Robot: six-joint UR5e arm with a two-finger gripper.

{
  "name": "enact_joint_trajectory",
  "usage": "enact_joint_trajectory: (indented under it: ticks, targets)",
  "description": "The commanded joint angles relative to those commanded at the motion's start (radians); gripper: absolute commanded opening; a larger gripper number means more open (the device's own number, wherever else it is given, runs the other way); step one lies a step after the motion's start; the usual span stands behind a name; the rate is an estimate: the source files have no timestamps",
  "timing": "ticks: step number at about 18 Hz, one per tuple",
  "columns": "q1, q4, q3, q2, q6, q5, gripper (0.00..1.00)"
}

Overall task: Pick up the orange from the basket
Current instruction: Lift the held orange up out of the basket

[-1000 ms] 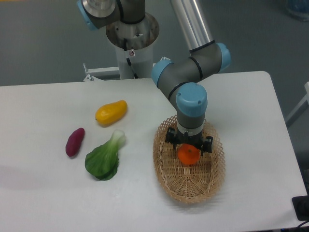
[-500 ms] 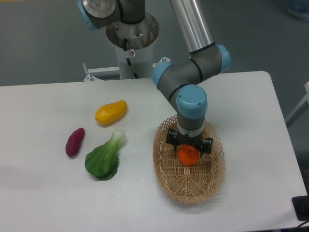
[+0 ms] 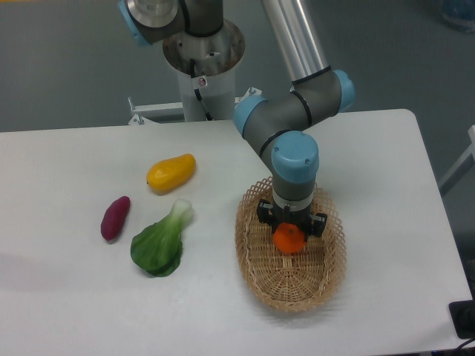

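The orange (image 3: 289,240) lies in the upper middle of the oval wicker basket (image 3: 256,256), which stands on the white table right of centre. My gripper (image 3: 290,231) points straight down into the basket, right on top of the orange. Its black jaws stand spread to either side of the fruit and hide the orange's top. The fingertips are hidden behind the wrist and the orange, so I cannot see whether they touch it. The orange still rests on the basket floor.
A yellow mango-like fruit (image 3: 171,171), a purple sweet potato (image 3: 115,217) and a green bok choy (image 3: 161,241) lie on the table to the left of the basket. The robot's base column (image 3: 202,67) stands at the back edge.
My gripper has sunk slightly lower over the orange and covers more of its top. The orange and the basket have stayed in place.
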Motion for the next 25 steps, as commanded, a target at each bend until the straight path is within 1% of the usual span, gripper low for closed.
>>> enact_joint_trajectory:
  ticks: [2,5,6,7,9,10,11,12,15,16,18,21,23,25]
  targets:
    - [0.0,-0.002,0.006,0.002,0.0,0.0,0.67]
    - [0.002,-0.003,0.02,0.006,0.003,0.0,0.66]
    - [0.002,-0.005,0.041,0.012,0.0,-0.005,0.66]
    - [0.003,-0.008,0.076,0.02,-0.005,-0.014,0.66]
    - [0.005,-0.009,0.107,0.035,-0.003,-0.018,0.66]
    - [0.005,-0.011,0.136,0.04,-0.005,-0.028,0.66]
    - [0.005,-0.024,0.162,0.044,-0.006,-0.031,0.66]
    - [0.005,-0.034,0.179,0.048,-0.006,-0.034,0.66]
    - [0.014,-0.055,0.204,0.067,0.005,-0.034,0.66]
    - [0.018,-0.072,0.209,0.078,0.012,-0.034,0.66]
    - [0.038,-0.112,0.212,0.115,0.079,-0.037,0.67]
    - [0.061,-0.184,0.213,0.149,0.142,-0.049,0.67]
    - [0.086,-0.221,0.213,0.178,0.182,-0.07,0.67]
    - [0.101,-0.245,0.212,0.193,0.218,-0.08,0.67]
